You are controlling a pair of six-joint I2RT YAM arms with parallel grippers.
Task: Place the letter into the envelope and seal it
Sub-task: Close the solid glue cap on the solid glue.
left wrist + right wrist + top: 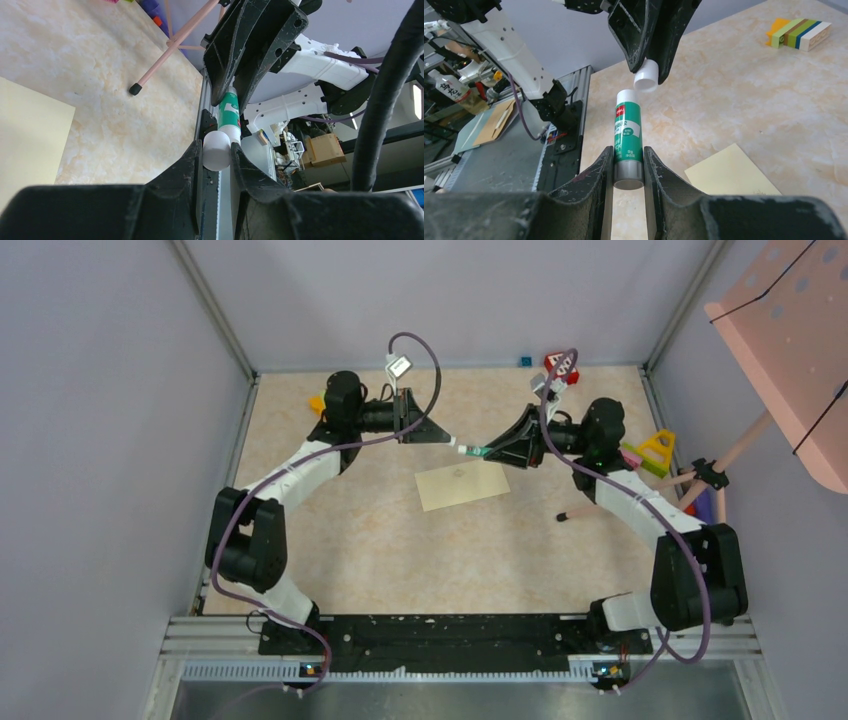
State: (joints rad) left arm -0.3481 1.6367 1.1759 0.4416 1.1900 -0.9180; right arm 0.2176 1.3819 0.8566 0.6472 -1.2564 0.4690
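Two claws meet tip to tip: we note right gripper point(629, 167) pinching glue stick point(627, 131), left gripper point(217, 156) pinching its cap point(646, 80), seemingly clear of it. Beneath both, equally near, the envelope point(462, 485) lies flat.

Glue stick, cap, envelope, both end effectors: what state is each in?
Glue stick: cap off, gripped at its base.
Cap: off, just clear of the stick's tip.
Envelope: flat on the table, untouched.
Left end effector: shut on the cap.
Right end effector: shut on the glue stick.
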